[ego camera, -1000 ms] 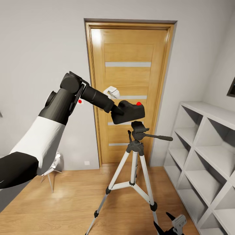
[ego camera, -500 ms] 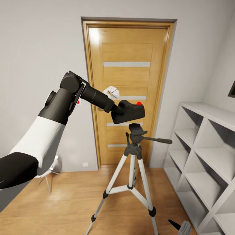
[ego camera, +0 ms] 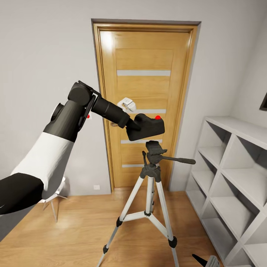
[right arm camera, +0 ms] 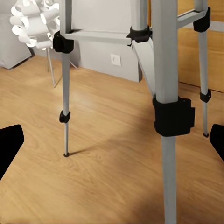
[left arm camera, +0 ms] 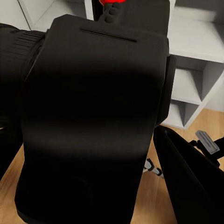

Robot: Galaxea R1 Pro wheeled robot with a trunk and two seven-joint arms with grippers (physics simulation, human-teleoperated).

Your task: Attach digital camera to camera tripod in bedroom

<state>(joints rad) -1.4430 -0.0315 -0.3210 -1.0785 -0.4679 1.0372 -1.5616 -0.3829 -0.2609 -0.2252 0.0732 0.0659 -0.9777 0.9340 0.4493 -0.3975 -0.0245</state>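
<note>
I hold the digital camera (ego camera: 148, 126) just above the camera tripod (ego camera: 150, 185), ready to mount.
Left claw (ego camera: 130, 125) clamped on it; right claw's (right arm camera: 112, 142) tips look apart, barely in frame; next I lower it onto the head.

Open air above camera tripod (ego camera: 150, 178); shelving (ego camera: 237, 178) seemingly crowds right.

text: none legible | labels, brands, numbers: none (camera body and tripod show plain surfaces)

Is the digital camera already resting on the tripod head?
No, the digital camera hangs above the tripod head with a gap between them.
</note>
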